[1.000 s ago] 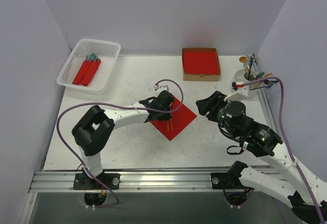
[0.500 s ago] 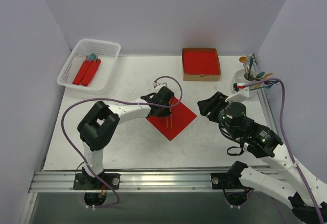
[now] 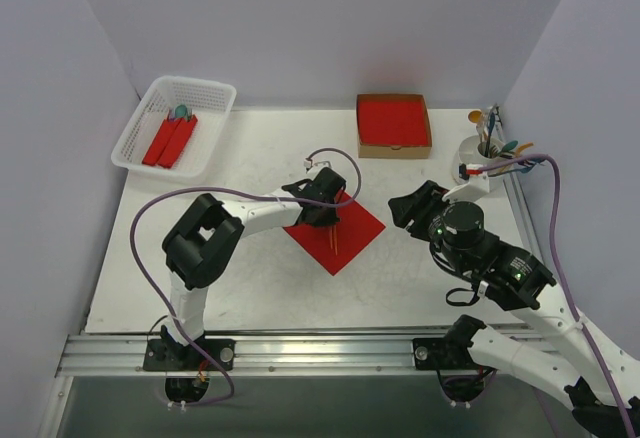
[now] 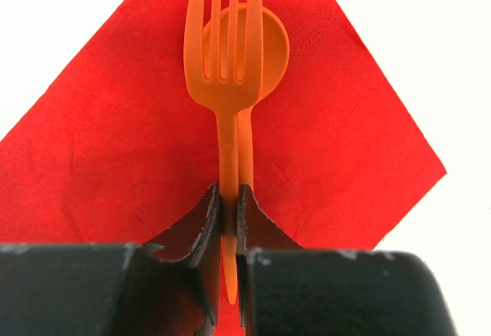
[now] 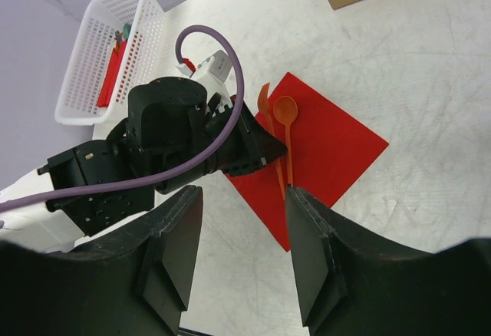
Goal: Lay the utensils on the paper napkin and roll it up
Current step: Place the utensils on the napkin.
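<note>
Standing well apart: white mesh basket [image 3: 175, 126], brown cardboard box [image 3: 393, 125] | red paper napkin [image 3: 345, 233] mid-table, orange plastic spoon [image 4: 272, 41] on it | left gripper [image 4: 228, 221] clamped on orange plastic fork [image 4: 224, 60] handle | right gripper [image 5: 242, 252] apart, empty

Left arm [image 3: 250, 220]: elbow bent above its base, forearm stretched out to the right, wrist low.
Left gripper [image 4: 228, 198]: jaws nearly together, pinching the orange fork [image 4: 222, 83] by its handle.
Right arm [image 3: 490, 258]: folded at the near right, wrist raised, aimed toward the left arm.
Right gripper [image 5: 242, 198]: jaws spread apart, holding nothing.
</note>
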Controlling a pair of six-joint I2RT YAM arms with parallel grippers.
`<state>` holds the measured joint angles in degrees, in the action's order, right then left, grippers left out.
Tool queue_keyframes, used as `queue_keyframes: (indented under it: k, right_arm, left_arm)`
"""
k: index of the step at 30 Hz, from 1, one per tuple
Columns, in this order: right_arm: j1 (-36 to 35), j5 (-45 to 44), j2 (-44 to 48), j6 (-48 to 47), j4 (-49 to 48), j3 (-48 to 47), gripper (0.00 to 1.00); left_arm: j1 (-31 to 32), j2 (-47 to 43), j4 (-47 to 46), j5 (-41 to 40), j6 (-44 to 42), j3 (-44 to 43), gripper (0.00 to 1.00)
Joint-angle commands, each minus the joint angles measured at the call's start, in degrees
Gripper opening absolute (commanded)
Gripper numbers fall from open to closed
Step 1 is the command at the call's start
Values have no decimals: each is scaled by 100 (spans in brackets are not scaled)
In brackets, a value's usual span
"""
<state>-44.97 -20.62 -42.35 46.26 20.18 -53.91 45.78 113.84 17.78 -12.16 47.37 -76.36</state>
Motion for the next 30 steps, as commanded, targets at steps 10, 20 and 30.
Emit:
queue_keyframes:
  k: [10, 20, 30]
  right_arm:
    - [50, -249, 42, -38, -59, 30, 47]
    - [59, -258, 25, -38, -50, 21, 47]
    - [67, -276, 7, -56, -41, 3, 47]
  left_arm:
    - [-43, -64, 41, 21, -35, -310, 14]
    - [54, -108, 305, -32, -9, -538, 15]
    - [142, 226, 498, 56, 52, -907, 15]
